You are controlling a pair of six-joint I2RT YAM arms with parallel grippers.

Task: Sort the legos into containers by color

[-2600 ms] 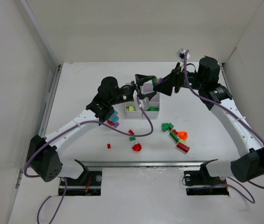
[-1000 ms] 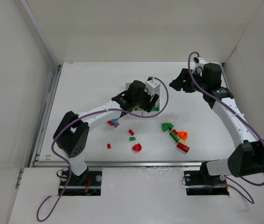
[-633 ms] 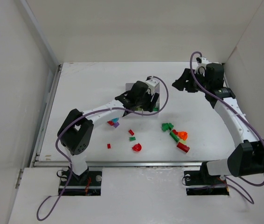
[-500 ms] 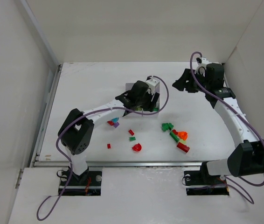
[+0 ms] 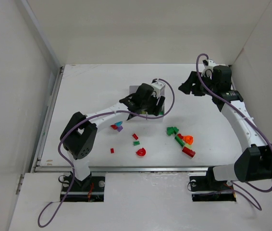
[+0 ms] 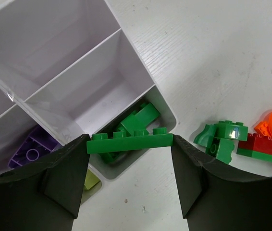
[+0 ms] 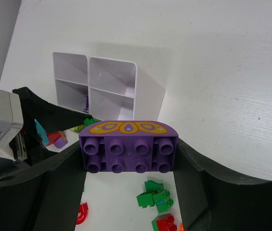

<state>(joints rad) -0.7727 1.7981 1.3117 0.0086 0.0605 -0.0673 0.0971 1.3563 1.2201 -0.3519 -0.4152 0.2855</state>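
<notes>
While the left gripper (image 6: 131, 144) clamps a long green plate (image 6: 130, 140) by its two ends, the step in hand is judged to be the deposit of that plate into the tray (image 6: 120, 34). The plate hangs level over the near rim of the corner compartment (image 6: 167, 111), which already contains green bricks (image 6: 141, 118). A purple brick (image 6: 32, 154) lies in a compartment of the other column.

The next move calls for the jaws to part so that the plate drops. Since the plate looks about as long as the compartment is wide, a slight tilt or lowering may be needed to keep it from bridging the thin walls.

The right gripper (image 7: 130, 163) grips a purple arched brick (image 7: 129, 144) and is raised over the far right of the desk (image 5: 88, 82), well apart from the tray. Its deposit is judged to wait until the left arm withdraws, because the target compartments are close together.

Bare desk lies behind and to the left of the tray. Loose legos (image 5: 180, 137) lie near its front right. Upright side walls enclose the desk.
</notes>
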